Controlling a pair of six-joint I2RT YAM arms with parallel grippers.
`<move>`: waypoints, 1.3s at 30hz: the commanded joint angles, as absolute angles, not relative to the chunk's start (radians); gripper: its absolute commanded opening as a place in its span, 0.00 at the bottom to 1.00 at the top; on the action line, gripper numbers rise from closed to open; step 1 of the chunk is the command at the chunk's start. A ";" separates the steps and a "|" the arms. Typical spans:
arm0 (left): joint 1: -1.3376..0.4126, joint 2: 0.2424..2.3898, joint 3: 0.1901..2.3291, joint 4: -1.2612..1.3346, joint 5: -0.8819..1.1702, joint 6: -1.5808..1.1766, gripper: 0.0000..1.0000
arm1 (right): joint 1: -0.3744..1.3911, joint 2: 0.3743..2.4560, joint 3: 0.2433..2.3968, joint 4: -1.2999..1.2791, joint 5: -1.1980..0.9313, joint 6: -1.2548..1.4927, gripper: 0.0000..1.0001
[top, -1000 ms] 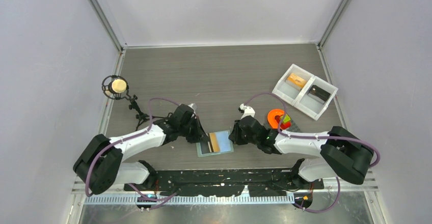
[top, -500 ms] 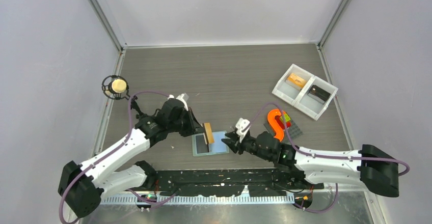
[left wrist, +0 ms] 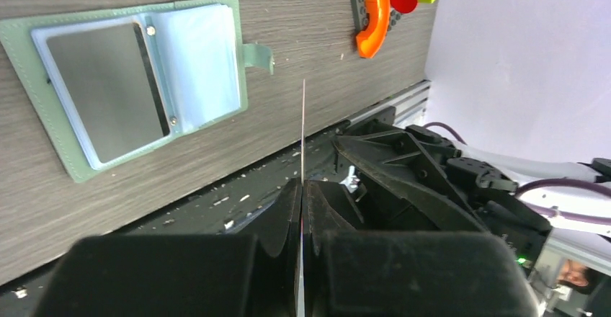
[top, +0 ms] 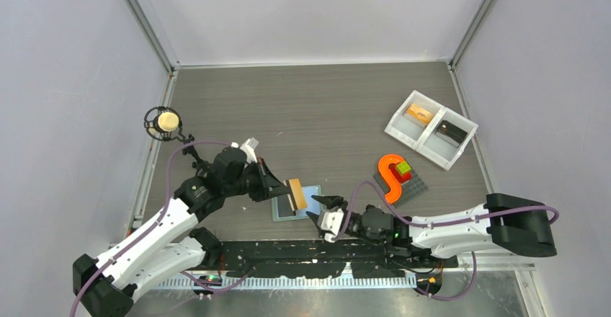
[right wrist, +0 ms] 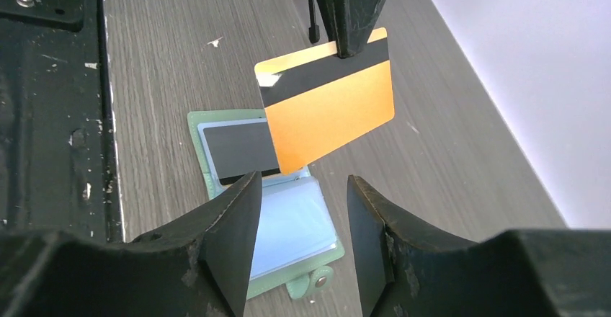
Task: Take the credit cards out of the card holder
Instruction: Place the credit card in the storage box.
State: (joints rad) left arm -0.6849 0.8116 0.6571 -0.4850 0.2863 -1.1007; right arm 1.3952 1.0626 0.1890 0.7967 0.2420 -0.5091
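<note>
Two cards matter here, one out and one not yet. Nearest us, by the near table (top: 324, 108) edge, the right gripper (top: 317, 209) has its jaws apart with nothing between them and points left at the card holder (right wrist: 292, 227). The card holder lies open and flat, near the table's near edge about midway between the arms. Its long axis runs left to right and its snap tab points right, toward that gripper. A dark card (right wrist: 238, 151) sits in the left pocket, while the right pocket face looks pale blue and bare. We judge the holder light and floppy, likely to slide or lift when a card is pulled. So we'd pin it on the bare right half or the cover rim. We reckon the cards are thin, stiff, light and slick, so we'd pinch an exposed edge rather than a flat face. Just above the holder's left half, the left gripper (left wrist: 302, 191) is clamped tight on the orange card (right wrist: 328, 108). The grip is at the striped edge. That card hangs on edge clear of the pocket, its long side running roughly near to far and its face turned right. Farther right sits the grey plate (top: 414, 187) with the orange S-shape (top: 389, 173). Farthest right is the white tray (top: 431, 130).
</note>
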 commanded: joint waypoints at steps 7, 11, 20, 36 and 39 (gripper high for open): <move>-0.682 0.732 0.589 -0.412 0.319 -1.242 0.00 | 1.491 1.216 0.235 1.110 0.432 -0.750 0.33; -0.681 0.718 0.565 -0.385 0.314 -1.266 0.00 | 1.516 1.242 0.215 1.209 0.452 -0.761 0.07; -0.680 0.717 0.671 -0.542 0.161 -1.073 0.55 | 1.518 1.113 0.306 0.876 0.572 -0.440 0.05; -0.680 0.801 0.743 -0.531 0.278 -0.744 0.56 | 1.302 0.796 0.312 0.439 0.301 0.071 0.05; -0.681 0.815 0.755 -0.532 0.298 -0.707 0.55 | 1.260 0.749 0.313 0.398 0.265 0.138 0.05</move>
